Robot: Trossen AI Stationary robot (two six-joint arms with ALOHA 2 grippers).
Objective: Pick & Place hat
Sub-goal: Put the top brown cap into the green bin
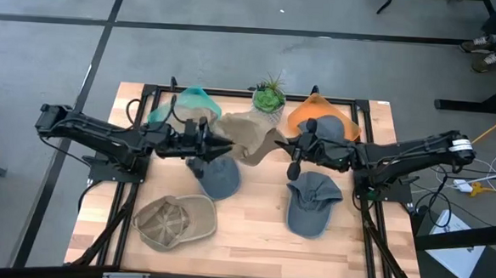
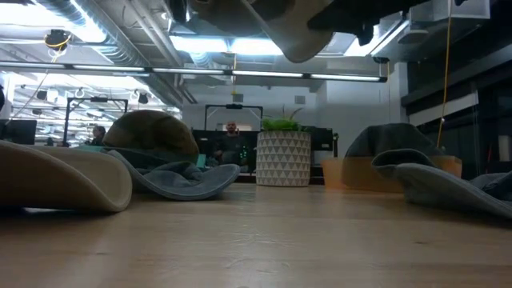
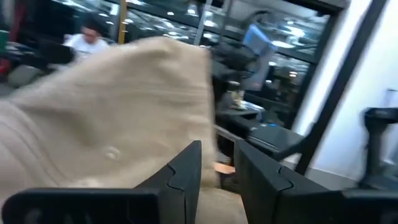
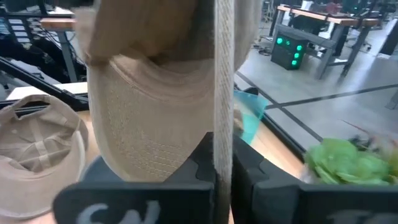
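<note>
A tan baseball cap (image 1: 250, 136) hangs in the air over the table's middle, between my two grippers; the low view shows its underside (image 2: 294, 34) high above the tabletop. My left gripper (image 1: 216, 142) is at its left side and my right gripper (image 1: 288, 146) at its right side, each shut on the hat. Under it a grey-blue cap (image 1: 220, 178) lies on the table. My left gripper (image 3: 217, 152) pinches the tan hat's left edge (image 3: 211, 186) between its two fingers, coming level from the table's left. The hat is lifted clear and billows beyond the fingers. My right gripper (image 4: 222, 146) pinches the hat's brim (image 4: 222, 106) between its fingers, coming level from the table's right. The brim stands edge-on in the hold, and the crown (image 4: 149, 118) hangs beside it, clear of the table.
A teal bin (image 1: 186, 106) and an orange bin stand at the far side with a potted plant (image 1: 269, 96) between them. A second grey-blue cap (image 1: 313, 204) and an upturned tan cap (image 1: 176, 220) lie near the front. A person shows in the room behind.
</note>
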